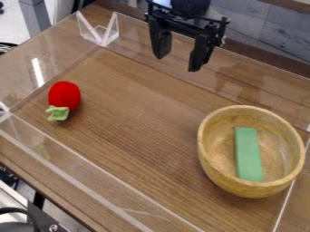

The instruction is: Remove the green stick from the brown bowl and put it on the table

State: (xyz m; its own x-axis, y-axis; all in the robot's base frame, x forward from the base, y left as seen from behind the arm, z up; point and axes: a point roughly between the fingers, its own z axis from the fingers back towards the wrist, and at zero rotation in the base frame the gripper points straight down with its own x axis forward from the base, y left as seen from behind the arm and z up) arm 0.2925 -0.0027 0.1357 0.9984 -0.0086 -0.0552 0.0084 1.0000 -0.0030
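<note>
The green stick (248,151) lies flat inside the brown bowl (215,156), running roughly front to back just right of the bowl's centre. The bowl rests on the table (133,118) near its right front corner. My gripper (179,52) hangs over the back of the table, well behind and left of the bowl. Its two black fingers point down and stand apart, open, with nothing between them.
A red strawberry toy (63,97) with green leaves lies on the left side of the table. Low clear acrylic walls (72,163) border the tabletop, with a clear corner bracket (100,32) at the back left.
</note>
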